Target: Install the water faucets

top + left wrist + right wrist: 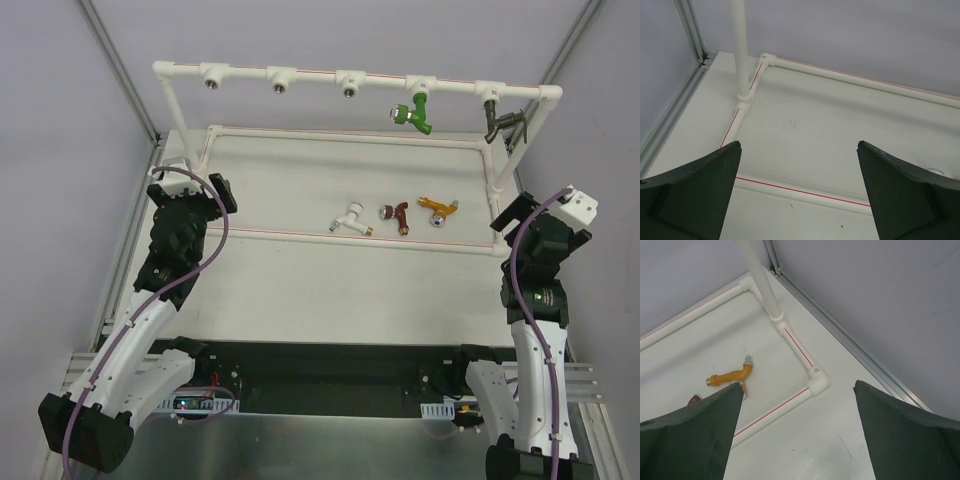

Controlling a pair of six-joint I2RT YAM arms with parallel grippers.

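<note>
While the left end effector & right end effector both hung w/ fingers apart, empty, the orange-gold faucet lay on the counter just ahead-left of the right one; dark red faucet & white faucet further left; green faucet & grey faucet sat mounted up ahead. Risk, prob.: off-centre pinch could skid the rounded body; tilted hold could jam at an empty socket.

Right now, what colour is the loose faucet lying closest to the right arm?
Orange-gold. That faucet shows best in the right wrist view.
</note>
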